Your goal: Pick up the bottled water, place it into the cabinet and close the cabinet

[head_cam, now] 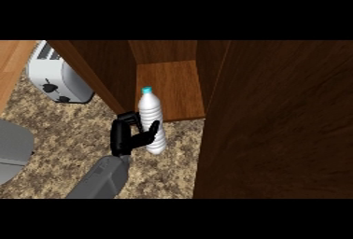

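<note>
White bottle, teal cap; woodgrain brown cabinet; speckled tan counter.

counter: speckled stone | toaster: on it, upper left | cabinet: at its back

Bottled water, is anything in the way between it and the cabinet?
Nothing visible. The left hand holds the bottled water just in front of the cabinet shelf; the door stands off to the right.

Speckled brown granite countertop at lower left. White toaster stands on it, upper left, next to a light wood panel. Dark wooden cabinet stands open, its door filling the right side. Grey object at left edge, unclear.
</note>
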